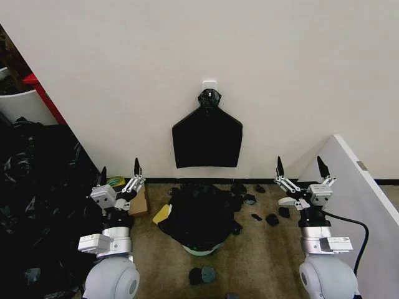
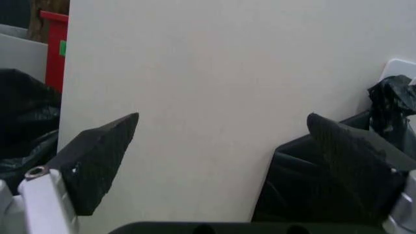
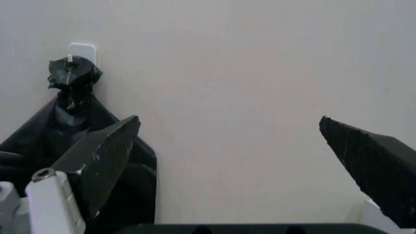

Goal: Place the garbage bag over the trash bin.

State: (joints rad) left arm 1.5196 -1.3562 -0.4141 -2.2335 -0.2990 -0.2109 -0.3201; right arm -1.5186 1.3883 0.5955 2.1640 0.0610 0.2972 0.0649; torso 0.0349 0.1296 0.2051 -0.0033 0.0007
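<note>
From the head camera, the trash bin stands on the floor in front of the wall, and only a pale sliver of its lower wall shows. The garbage bag is heaped over the bin's top, bunched and crinkled, spilling wider than the bin on every side. The left gripper is raised to the bin's left, well apart from it, fingers spread and holding nothing. The right gripper is raised to the bin's right, equally clear, fingers likewise spread and empty. Above the bin, a flat black sheet hangs on the wall from a white hook. Small black scraps lie on the floor to the bin's right.

In the left wrist camera, the left gripper has its fingers wide apart with bare wall between them, and the hanging sheet sits behind one finger.

In the right wrist camera, the right gripper is also spread, with the sheet and its hook off to one side.

As I judge it, the risk is that the bag is only lumped on the bin, its mouth unfound: a grab at the wrong fold would drag the heap off or tip the light bin. Either arm could also snag the hanging sheet by mistake.
</note>
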